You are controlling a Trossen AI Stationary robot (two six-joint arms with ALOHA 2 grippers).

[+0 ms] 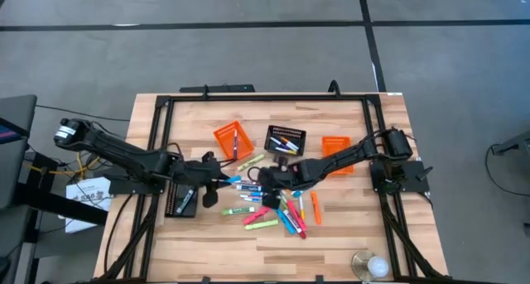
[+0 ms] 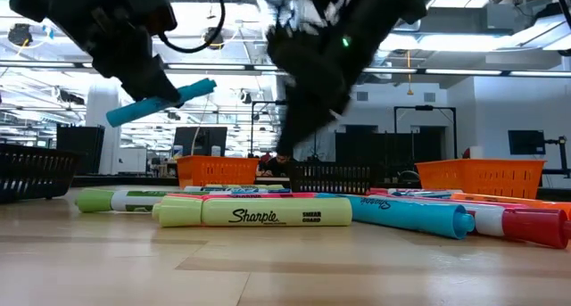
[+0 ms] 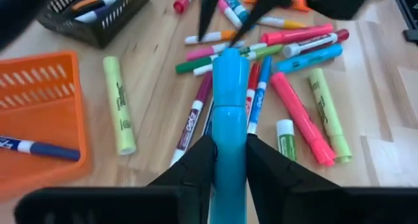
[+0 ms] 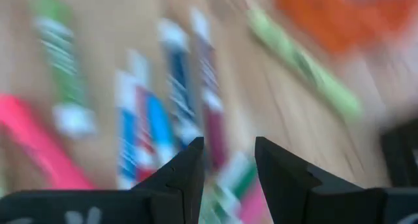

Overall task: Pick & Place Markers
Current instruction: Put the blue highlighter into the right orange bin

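two grippers work over the markers (image 1: 273, 205) mid-table: the left gripper (image 3: 228, 160) is clamped on a light-blue marker (image 3: 230, 106) held clear of the table, the right gripper (image 4: 227, 160) hangs empty, fingers apart, its view blurred.

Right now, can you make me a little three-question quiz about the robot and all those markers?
1. True or false: the left tool is holding a light blue marker.
2. What lies in the left orange basket? A) one marker B) a ball C) nothing
3. Fill in: the right tool hovers open over the pile of ____ on the table.

Key: 1 true. 2 A, a marker with a blue cap. 3 markers.
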